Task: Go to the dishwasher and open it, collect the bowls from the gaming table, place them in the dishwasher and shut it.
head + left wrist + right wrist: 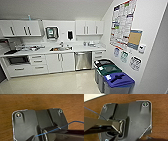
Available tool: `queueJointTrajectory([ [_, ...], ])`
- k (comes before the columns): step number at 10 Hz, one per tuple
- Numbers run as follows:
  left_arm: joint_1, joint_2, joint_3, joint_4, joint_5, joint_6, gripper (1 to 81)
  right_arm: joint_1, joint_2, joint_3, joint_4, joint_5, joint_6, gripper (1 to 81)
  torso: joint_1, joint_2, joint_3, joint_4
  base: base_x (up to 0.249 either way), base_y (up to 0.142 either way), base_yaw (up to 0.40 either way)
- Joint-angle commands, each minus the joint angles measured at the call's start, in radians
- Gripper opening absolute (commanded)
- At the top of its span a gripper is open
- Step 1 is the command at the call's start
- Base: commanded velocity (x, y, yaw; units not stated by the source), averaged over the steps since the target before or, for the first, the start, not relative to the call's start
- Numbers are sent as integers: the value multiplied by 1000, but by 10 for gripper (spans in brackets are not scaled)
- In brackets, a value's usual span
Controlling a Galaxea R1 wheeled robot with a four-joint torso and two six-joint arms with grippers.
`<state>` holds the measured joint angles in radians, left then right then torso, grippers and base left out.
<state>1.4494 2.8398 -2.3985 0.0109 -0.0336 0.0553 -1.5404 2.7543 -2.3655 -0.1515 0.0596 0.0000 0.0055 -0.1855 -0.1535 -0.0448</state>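
Whether either claw is released or clenched cannot be told from the wrist views, and further out the dishwasher (pixel 83 60) sits shut under the counter (pixel 85 48) beside the sink (pixel 60 49), so every step seems left to do

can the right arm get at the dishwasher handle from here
Probably not yet. The dishwasher stands closed across the room, with open floor between it and the robot; nothing blocks the way, but it looks too far to reach.
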Motion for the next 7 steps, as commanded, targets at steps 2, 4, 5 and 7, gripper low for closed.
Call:
queueJointTrajectory([
  [2, -60, -16, 10, -2, 43, 5, 811, 56, -5, 8, -10, -46, -5, 811, 0, 0, 0, 0, 113, 0, 0],
  [4, -56, -14, 9, -2, 43, 5, 811, 55, -6, 8, -10, -46, -5, 811, 0, 0, 0, 0, 112, 0, 0],
  [5, -54, -16, 9, -2, 43, 5, 811, 55, -6, 8, -10, -44, -5, 811, 0, 0, 0, 0, 104, 0, 0],
  [7, -54, -14, 10, -2, 43, 5, 811, 55, -6, 6, -10, -44, -5, 811, 0, 0, 0, 0, 99, 0, 0],
])
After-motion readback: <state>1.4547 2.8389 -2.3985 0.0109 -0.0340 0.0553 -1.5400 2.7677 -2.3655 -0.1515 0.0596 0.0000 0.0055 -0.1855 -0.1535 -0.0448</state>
